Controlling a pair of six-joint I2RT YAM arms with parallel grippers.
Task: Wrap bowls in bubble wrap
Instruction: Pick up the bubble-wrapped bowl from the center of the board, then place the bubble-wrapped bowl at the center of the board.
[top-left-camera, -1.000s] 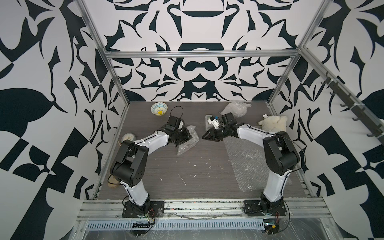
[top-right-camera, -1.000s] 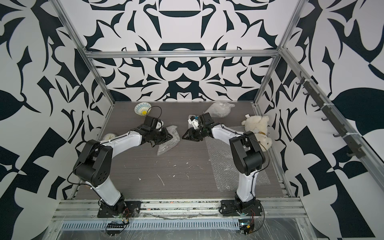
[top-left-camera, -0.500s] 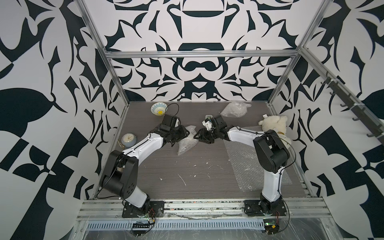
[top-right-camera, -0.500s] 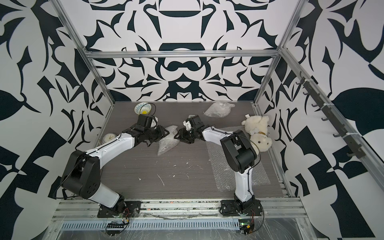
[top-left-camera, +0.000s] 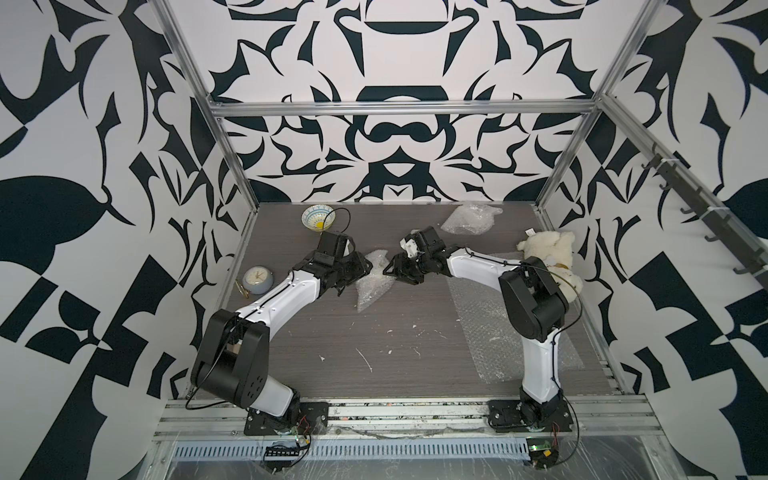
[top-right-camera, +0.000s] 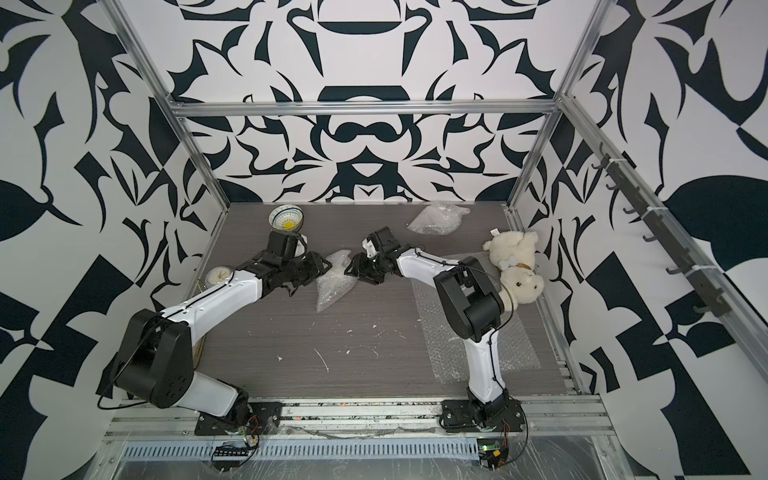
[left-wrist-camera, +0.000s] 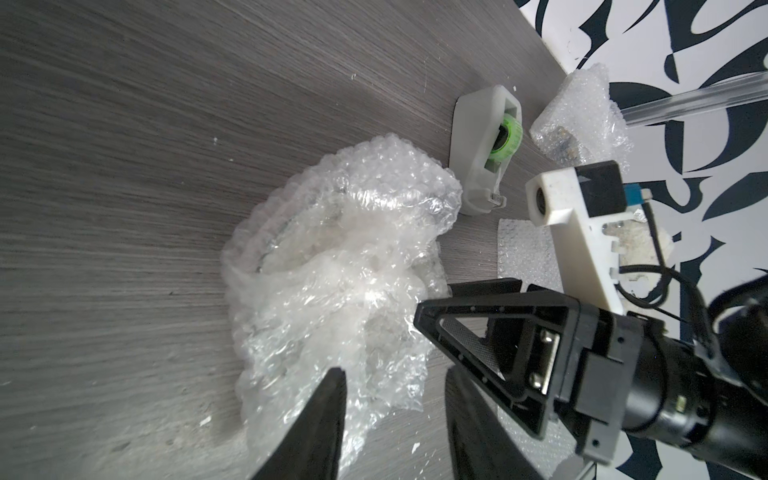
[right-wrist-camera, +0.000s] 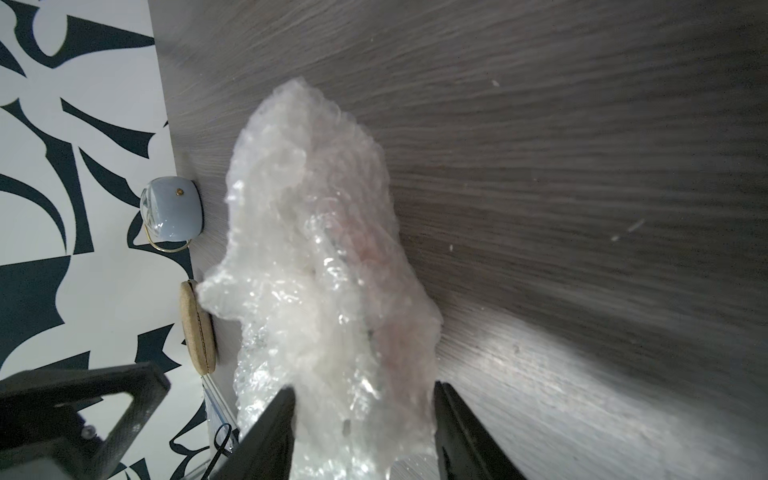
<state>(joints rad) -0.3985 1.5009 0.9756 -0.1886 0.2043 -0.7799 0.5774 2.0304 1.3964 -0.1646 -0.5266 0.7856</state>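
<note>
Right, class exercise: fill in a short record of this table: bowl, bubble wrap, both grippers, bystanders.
bare bowl: back left, unwrapped
middle bundle: crumpled wrap between the grippers
left gripper: open, straddling the bundle's edge
right gripper: jaws around the bundle, grip unclear
back bundle: crumpled, by the far wall
flat sheet: spread beneath the right arm
bystanders: alarm clock, teddy bear, tape dispenser
</note>
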